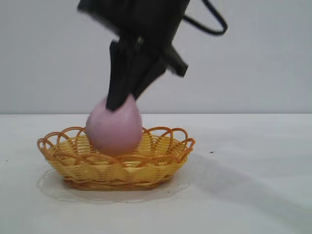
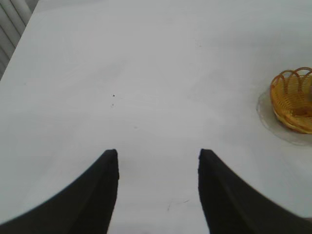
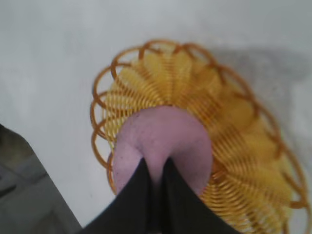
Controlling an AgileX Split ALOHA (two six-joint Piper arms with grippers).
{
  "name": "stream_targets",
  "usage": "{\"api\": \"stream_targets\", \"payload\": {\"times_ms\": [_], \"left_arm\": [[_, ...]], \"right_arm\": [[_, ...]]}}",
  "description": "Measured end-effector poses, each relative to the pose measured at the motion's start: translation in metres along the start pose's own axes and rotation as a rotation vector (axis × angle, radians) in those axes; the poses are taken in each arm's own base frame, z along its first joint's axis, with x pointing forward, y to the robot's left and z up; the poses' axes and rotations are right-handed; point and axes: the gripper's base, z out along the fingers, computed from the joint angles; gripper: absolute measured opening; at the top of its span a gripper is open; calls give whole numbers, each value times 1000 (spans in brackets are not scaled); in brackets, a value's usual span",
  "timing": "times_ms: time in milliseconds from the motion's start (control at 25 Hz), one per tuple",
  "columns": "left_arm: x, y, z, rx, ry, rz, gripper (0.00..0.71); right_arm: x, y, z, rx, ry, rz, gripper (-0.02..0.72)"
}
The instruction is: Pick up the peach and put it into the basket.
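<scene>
The pale pink peach (image 1: 114,129) hangs with its lower half inside the yellow basket (image 1: 161,156) with an orange looped rim. My right gripper (image 1: 122,100) comes down from above and is shut on the peach's top. In the right wrist view the two black fingers pinch the peach (image 3: 165,141) over the basket (image 3: 243,146), gripper (image 3: 155,168). The leaf stub is hidden. My left gripper (image 2: 158,153) is open and empty over bare table, far from the basket (image 2: 292,100).
The white table (image 1: 253,195) stretches all round the basket. A grey wall stands behind. A dark table edge and floor (image 3: 29,195) show in the right wrist view.
</scene>
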Motion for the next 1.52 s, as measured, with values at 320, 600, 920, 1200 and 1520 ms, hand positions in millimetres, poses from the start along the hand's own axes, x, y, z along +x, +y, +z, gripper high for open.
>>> {"api": "stream_targets", "payload": {"times_ms": [320,600,920,1200,1520], "left_arm": [[0,0,0,0,0,0,353],[0,0,0,0,0,0,353],[0,0,0,0,0,0,353],[0,0,0,0,0,0,353],[0,0,0,0,0,2,353]], "right_arm": [[-5,7,-29,59,-29,1,356],[5,-36,-102,182,-181,190,382],[68,-175,-126,381,-154,643,382],[103,-228,-142,453,-232,797,382],[126,-219,-180,474,-275,836,382]]}}
